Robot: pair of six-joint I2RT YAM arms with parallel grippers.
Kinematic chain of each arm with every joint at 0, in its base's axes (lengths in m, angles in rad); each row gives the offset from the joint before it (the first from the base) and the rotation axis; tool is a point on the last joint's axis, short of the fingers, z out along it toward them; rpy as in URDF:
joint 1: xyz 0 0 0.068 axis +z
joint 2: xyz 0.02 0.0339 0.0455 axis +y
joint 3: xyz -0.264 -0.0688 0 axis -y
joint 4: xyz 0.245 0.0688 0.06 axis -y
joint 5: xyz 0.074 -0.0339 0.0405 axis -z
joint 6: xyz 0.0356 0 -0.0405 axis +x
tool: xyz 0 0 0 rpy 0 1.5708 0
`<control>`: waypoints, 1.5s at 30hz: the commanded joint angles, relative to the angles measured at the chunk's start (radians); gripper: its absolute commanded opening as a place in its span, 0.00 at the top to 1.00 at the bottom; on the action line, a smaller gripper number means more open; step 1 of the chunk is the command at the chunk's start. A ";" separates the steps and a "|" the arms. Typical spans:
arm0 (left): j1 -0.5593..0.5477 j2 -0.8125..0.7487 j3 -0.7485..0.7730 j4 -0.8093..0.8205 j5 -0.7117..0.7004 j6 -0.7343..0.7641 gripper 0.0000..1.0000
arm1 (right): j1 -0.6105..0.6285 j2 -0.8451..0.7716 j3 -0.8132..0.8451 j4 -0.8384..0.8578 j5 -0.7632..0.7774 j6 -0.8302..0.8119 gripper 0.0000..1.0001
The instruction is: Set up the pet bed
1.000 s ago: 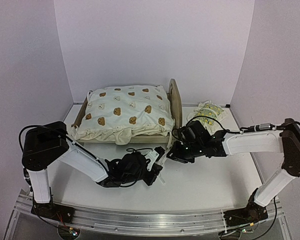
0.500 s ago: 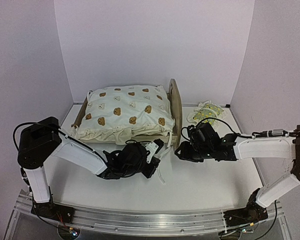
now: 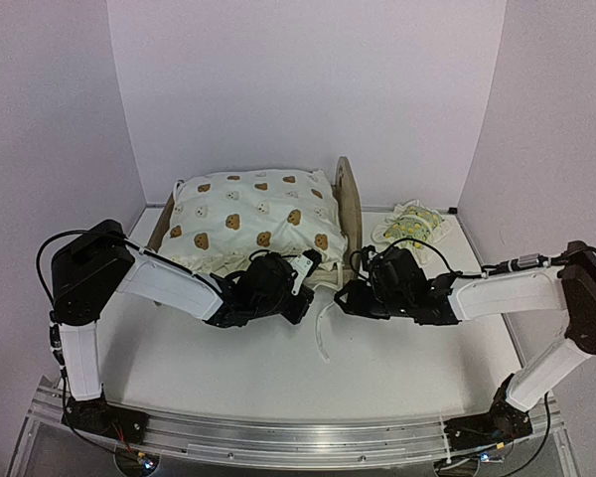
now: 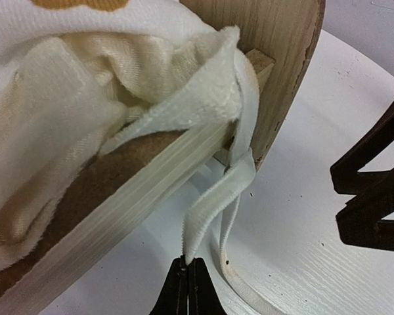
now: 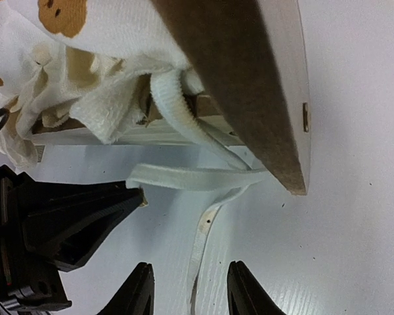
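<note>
One pet bed: it stands at the far middle of the table, long axis left to right, with one arched end board at its right-hand end and facing both my wrists.
Bear-print cushion: it lies on top of the frame, and its near right corner bunches over the side rail beside that end board.
Left gripper: my fingers are pinched fully together on the held tie, a white strap. It rises from the grip to the cushion corner and passes round the rail where it meets the end board.
Right gripper: my fingers are partly spread with nothing between them but air and strap; nothing is gripped.
Loose tie: the second strap runs from the same corner along the table towards my right wrist. Its long axis is roughly in line with my right fingers, and its free end lies beyond them.
Key relation: my right fingers straddle the loose tie and are the nearer pair to it.
Judgement: closing on it looks like the next step, ahead of knotting the two straps. The flat strap may slip under the tips.
</note>
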 commanded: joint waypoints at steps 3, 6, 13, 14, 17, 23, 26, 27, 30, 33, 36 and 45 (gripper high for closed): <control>0.000 0.019 0.025 -0.010 0.022 0.013 1.00 | 0.002 0.052 0.019 0.142 0.066 -0.085 0.60; -0.001 0.007 0.012 -0.013 0.025 0.009 1.00 | 0.006 0.079 0.043 0.147 0.103 -0.113 0.59; 0.000 -0.015 -0.029 0.007 0.043 -0.008 1.00 | 0.019 0.146 0.106 0.152 0.166 -0.191 0.59; 0.000 -0.017 -0.032 0.010 0.049 -0.010 1.00 | 0.022 0.154 0.115 0.154 0.175 -0.207 0.59; -0.001 -0.021 -0.038 0.012 0.063 -0.013 1.00 | 0.028 0.172 0.139 0.163 0.183 -0.241 0.58; 0.000 -0.030 -0.059 0.031 0.080 -0.019 1.00 | 0.048 0.202 0.154 0.217 0.131 -0.284 0.58; -0.001 -0.031 -0.059 0.031 0.080 -0.017 1.00 | 0.074 0.214 0.155 0.246 0.144 -0.313 0.57; -0.001 -0.031 -0.060 0.031 0.079 -0.017 1.00 | 0.082 0.218 0.161 0.248 0.148 -0.319 0.56; -0.002 -0.034 -0.060 0.031 0.080 -0.017 1.00 | 0.112 0.213 0.166 0.238 0.180 -0.329 0.56; 0.000 -0.046 -0.066 0.032 0.084 -0.017 1.00 | 0.134 0.195 0.161 0.238 0.216 -0.340 0.56; 0.000 -0.059 -0.074 0.033 0.087 -0.017 1.00 | 0.143 0.199 0.176 0.229 0.279 -0.356 0.56; 0.004 -0.099 -0.096 0.005 0.060 -0.017 1.00 | 0.144 0.255 0.258 0.116 0.501 -0.331 0.55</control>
